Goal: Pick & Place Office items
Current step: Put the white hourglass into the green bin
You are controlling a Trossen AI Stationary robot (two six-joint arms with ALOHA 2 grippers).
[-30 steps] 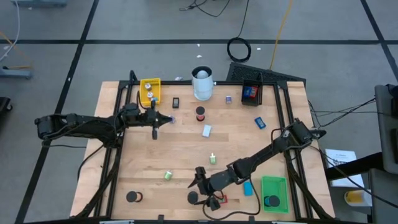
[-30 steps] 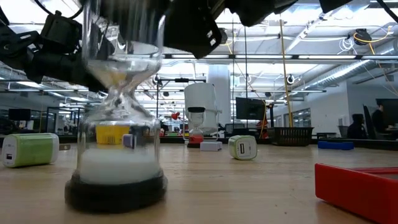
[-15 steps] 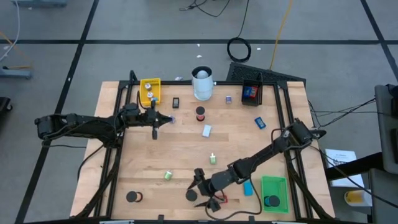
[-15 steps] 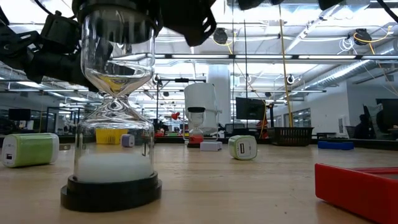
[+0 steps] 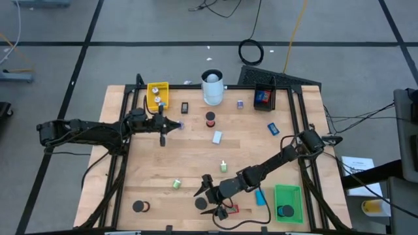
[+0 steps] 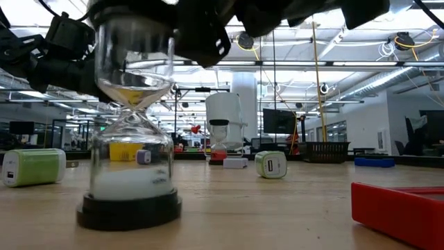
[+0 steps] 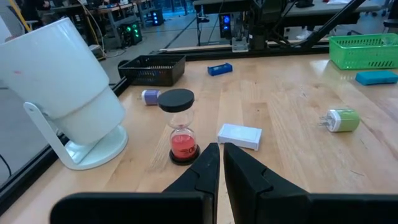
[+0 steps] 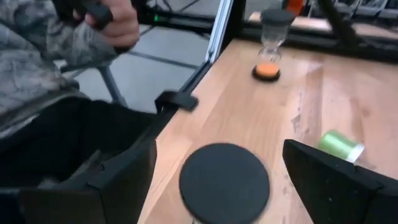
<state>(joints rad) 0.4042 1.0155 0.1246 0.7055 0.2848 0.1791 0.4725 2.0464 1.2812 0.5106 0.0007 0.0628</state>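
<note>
An hourglass with white sand and black caps (image 5: 202, 205) (image 6: 130, 139) stands on its base near the table's near edge. My right gripper (image 5: 206, 201) (image 8: 224, 168) is open. Its fingers (image 8: 124, 180) stand on either side of the hourglass's top cap (image 8: 224, 183), with a gap showing on both sides. My left gripper (image 5: 177, 126) (image 7: 217, 165) waits shut and holds nothing, at the far left. It points level toward a red-sand hourglass (image 7: 180, 127) (image 5: 210, 119). Green chargers (image 5: 176, 185) (image 5: 223, 166), a white block (image 5: 217, 137) and blue pieces (image 5: 273, 128) (image 5: 260, 196) lie scattered.
A tall white cylinder (image 5: 212, 88) stands at the far edge, between a yellow tray (image 5: 157, 96) and a black tray (image 5: 264, 96). A green tray (image 5: 287, 202) sits near right. Another hourglass (image 5: 138, 207) stands near left. A red piece (image 6: 395, 208) lies close by. A person's hand (image 8: 115, 25) shows beyond the table.
My right gripper has stayed open at the same height around the white-sand hourglass's top. The hourglass has shifted a little on the table and still stands upright.
</note>
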